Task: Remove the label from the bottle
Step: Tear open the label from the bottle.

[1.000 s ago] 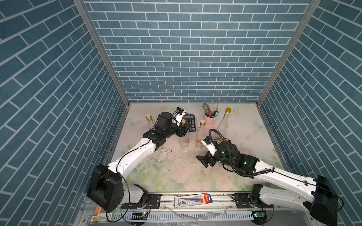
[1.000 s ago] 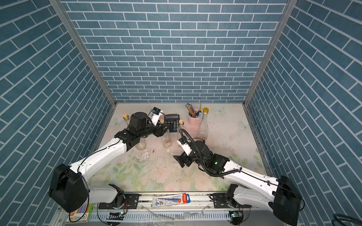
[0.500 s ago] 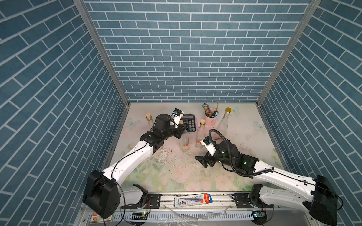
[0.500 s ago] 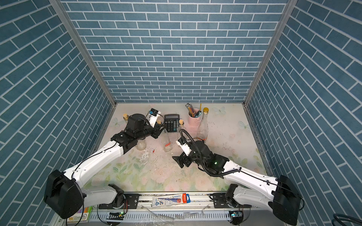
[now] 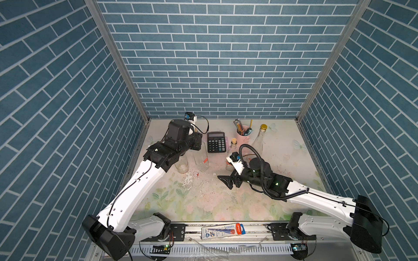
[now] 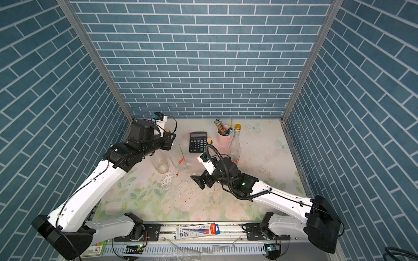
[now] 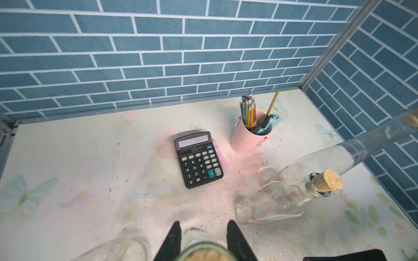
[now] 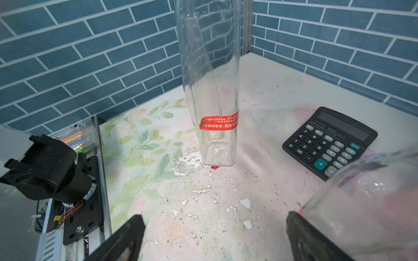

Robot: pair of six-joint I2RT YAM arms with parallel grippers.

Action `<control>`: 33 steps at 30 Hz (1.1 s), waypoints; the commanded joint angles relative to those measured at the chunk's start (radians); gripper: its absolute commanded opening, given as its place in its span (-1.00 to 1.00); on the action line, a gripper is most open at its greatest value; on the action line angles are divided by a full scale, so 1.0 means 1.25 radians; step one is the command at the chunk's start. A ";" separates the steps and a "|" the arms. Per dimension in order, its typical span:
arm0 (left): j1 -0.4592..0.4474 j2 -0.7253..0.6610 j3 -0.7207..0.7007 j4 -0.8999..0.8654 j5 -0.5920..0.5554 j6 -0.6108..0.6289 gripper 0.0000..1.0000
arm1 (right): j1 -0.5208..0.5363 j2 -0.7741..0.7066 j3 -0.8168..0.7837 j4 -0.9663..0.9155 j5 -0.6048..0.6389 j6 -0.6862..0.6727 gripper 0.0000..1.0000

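The glass bottle (you can see right through it) stands up, its red label low down.

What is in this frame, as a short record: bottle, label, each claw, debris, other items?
bottle: square glass bottle, standing on the table
label: red strip on its lower body, not removed
left claw: closed on the bottle's top
right claw: open, empty, low over the table, short of the bottle
debris: white paper scraps by the bottle's base
other: calculator, pink pencil cup
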 commanded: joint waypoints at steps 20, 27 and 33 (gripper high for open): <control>-0.006 -0.005 0.197 -0.297 -0.166 -0.218 -1.00 | 0.038 0.227 0.178 0.170 -0.074 0.064 0.97; -0.007 -0.004 0.227 -0.333 -0.153 -0.229 -1.00 | 0.046 0.277 0.209 0.183 -0.073 0.058 0.98; -0.007 -0.016 0.230 -0.339 -0.135 -0.215 -1.00 | 0.046 0.312 0.229 0.203 -0.073 0.058 0.97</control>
